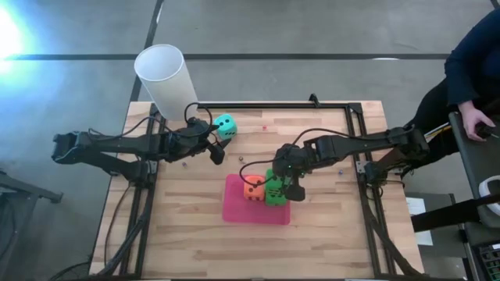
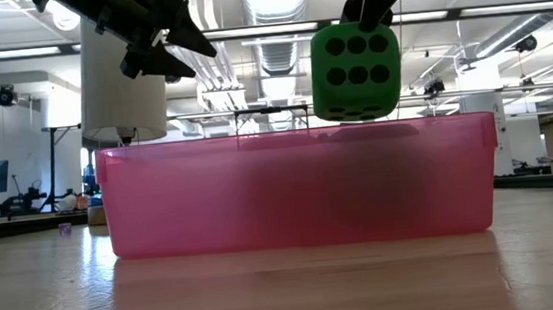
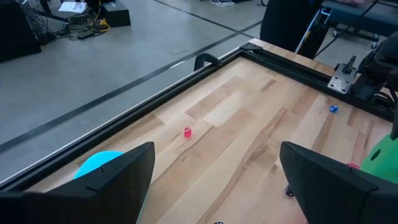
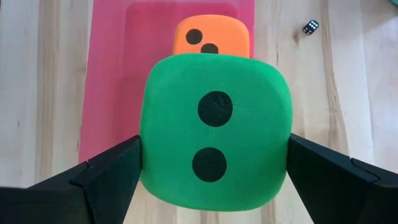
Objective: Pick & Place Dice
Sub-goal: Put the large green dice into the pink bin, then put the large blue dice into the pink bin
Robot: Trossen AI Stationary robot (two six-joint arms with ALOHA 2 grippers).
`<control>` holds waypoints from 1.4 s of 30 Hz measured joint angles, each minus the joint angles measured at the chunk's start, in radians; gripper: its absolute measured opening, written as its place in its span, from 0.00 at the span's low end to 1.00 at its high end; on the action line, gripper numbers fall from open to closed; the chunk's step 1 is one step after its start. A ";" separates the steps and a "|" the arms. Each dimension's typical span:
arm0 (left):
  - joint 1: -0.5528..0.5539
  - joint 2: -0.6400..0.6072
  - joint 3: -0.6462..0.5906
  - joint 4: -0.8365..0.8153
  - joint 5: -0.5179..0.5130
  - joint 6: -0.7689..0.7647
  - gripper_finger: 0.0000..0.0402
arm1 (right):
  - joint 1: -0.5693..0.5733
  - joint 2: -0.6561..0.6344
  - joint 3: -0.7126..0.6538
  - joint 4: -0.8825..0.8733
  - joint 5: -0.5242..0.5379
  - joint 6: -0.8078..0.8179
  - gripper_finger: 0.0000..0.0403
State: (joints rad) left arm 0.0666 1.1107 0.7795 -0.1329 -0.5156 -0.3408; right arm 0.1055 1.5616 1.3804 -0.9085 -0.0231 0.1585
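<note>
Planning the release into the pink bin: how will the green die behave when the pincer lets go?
The green die looks soft, with rounded corners, so it probably squashes a little rather than slipping. Large for the right pincer yet held only by its sides above the pink bin, it seems light. Dropped, it may bounce or tumble against the orange die.

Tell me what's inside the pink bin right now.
The pink bin holds an orange die. A green die hangs over the bin between the right pincer's fingers. The pincer and die cover part of the bin floor, so anything beneath them is hidden.
</note>
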 joint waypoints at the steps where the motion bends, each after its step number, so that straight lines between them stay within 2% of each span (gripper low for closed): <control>1: 0.000 0.000 0.000 0.000 0.000 0.000 0.87 | 0.000 0.000 0.000 0.000 0.000 -0.001 0.90; 8: 0.000 0.000 0.000 0.000 0.000 0.000 0.86 | 0.012 0.000 0.000 0.000 -0.006 -0.005 0.91; 15: 0.000 0.000 0.000 0.000 0.000 0.000 0.88 | 0.015 0.000 0.000 -0.002 -0.006 -0.011 0.99; 26: 0.000 0.000 0.000 0.000 0.000 0.000 0.87 | 0.015 0.000 0.003 -0.001 -0.003 -0.017 0.99; 42: 0.000 0.000 0.000 0.000 0.000 0.000 0.86 | 0.012 -0.028 0.142 -0.060 0.051 -0.062 0.99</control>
State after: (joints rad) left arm 0.0667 1.1106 0.7795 -0.1332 -0.5159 -0.3410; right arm 0.1178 1.5331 1.5219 -0.9683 0.0275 0.0968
